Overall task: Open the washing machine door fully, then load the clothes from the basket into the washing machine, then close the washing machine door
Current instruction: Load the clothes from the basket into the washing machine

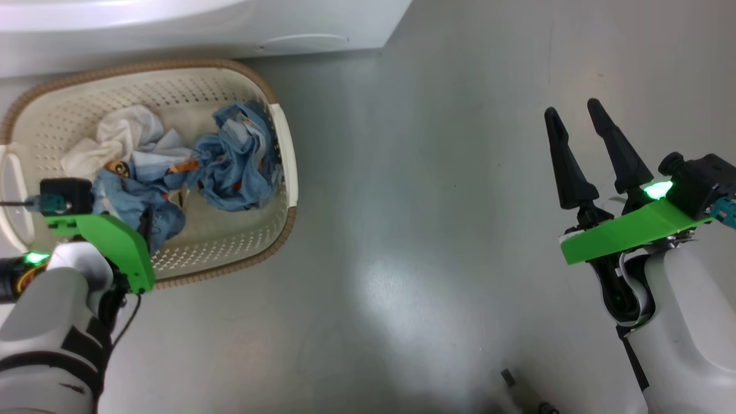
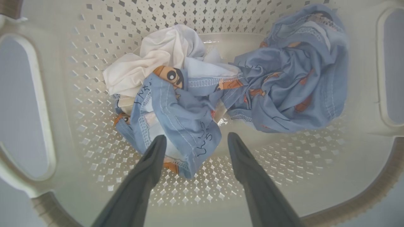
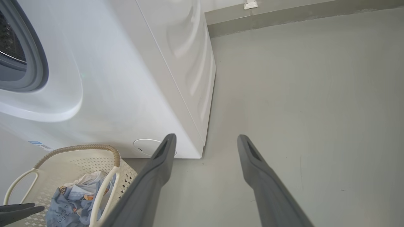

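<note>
Status for you: step 1 looks done. In the R wrist view the washer (image 3: 126, 78) shows its gray gasket (image 3: 39, 63) bare w/ the dark drum behind, so I'd say the door is swung off the opening; how far, can't tell. Step 2 is not really begun, by my read: the clothes (image 2: 189, 104) lie in the basket (image 2: 79, 94), which sits on the floor (image 1: 431, 230) just in front of the washer. Whether anything's in the drum already is too dark to tell. Step 3, shutting the door, is left.

L gripper (image 2: 196, 136): jaws spread wide, pointing down into the basket, tips at the near blue piece, not closed on it; touching or not, can't tell. R gripper (image 1: 571, 107): jaws spread too, empty, over bare floor, well apart from the basket.

Counts: 1 washer, 1 basket w/ 2 white handles, 1 round flap (image 3: 148, 146) low on the washer front. Clothes: 2 blue bundles w/ orange prints + 1 white piece, so 3 at least. They're bunched, so the exact no. of garments I can't give you. 2 grippers, 2 fingers each.
</note>
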### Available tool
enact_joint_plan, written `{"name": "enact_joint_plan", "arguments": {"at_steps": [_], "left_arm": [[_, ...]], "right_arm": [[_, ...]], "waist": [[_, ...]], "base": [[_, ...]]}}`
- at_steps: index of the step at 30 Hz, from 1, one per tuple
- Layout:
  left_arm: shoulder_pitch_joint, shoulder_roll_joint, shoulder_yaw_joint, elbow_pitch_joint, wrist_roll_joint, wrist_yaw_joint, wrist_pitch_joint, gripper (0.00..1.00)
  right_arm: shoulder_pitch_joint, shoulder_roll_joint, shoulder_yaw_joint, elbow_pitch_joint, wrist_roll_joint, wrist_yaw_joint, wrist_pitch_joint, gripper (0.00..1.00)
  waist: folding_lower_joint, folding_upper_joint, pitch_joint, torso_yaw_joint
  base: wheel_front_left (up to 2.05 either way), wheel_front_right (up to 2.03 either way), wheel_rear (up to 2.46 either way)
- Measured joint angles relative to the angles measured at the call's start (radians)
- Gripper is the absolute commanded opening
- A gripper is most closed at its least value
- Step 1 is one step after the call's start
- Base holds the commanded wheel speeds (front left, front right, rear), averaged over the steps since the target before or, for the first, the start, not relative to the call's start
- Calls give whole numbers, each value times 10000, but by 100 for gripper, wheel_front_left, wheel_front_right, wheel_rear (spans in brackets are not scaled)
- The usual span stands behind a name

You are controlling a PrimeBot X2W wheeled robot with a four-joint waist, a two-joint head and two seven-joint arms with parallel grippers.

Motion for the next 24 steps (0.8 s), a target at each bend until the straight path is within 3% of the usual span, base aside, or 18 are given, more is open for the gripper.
{"name": "enact_joint_plan", "arguments": {"at_steps": [24], "left_arm": [[-1282, 470, -554, 347, -422, 105, 491, 100]], "right_arm": [[-482, 27, 311, -510, -25, 0, -4, 100]], "waist": [[1, 0, 1309, -291]], "base": [[0, 0, 0]]}}
